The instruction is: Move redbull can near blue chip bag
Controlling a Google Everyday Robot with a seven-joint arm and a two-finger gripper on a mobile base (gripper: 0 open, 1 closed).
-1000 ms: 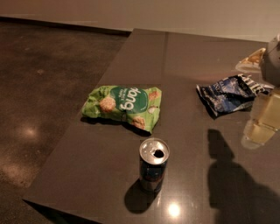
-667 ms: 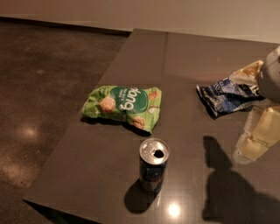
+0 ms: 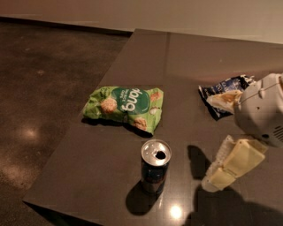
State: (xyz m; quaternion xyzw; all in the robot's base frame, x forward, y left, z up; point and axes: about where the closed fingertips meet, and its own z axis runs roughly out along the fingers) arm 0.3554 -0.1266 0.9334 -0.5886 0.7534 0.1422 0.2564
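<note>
When scanning from the near edge of the dark table (image 3: 101, 176), meet first a small bright glint of light on the glossy top, then right behind it the redbull can (image 3: 155, 170). Stands upright close to the front edge, silver lid up with the pull-tab hole open, dark blue body with a red mark, round shadow thrown toward the lower left.

To the can's right, apart from it, find the gripper (image 3: 211, 182): pale yellow, hanging over the table, slanting down toward the lower left, tip low above the surface and near its own dark shadow. Not touching the can. Open or closed: open.

Just above the gripper, note the rounded white-grey arm housing (image 3: 261, 110), cut off by the right border.

Farther back and a little left of the can, see the green chip bag (image 3: 125, 108), lying flat near the table's left edge, white lettering upside down, round snack pictures on its face, a strip of bare tabletop separating it from the can.

Farther back on the right, find the blue chip bag (image 3: 221, 87): crumpled, dark blue with white markings, partly hidden by the arm housing and by a pale yellow part in front of it. Lies up and to the right of the can, well apart from it.

Beyond the table, see brown speckled floor (image 3: 40, 88) on the left and a pale wall (image 3: 177, 13) along the top.
</note>
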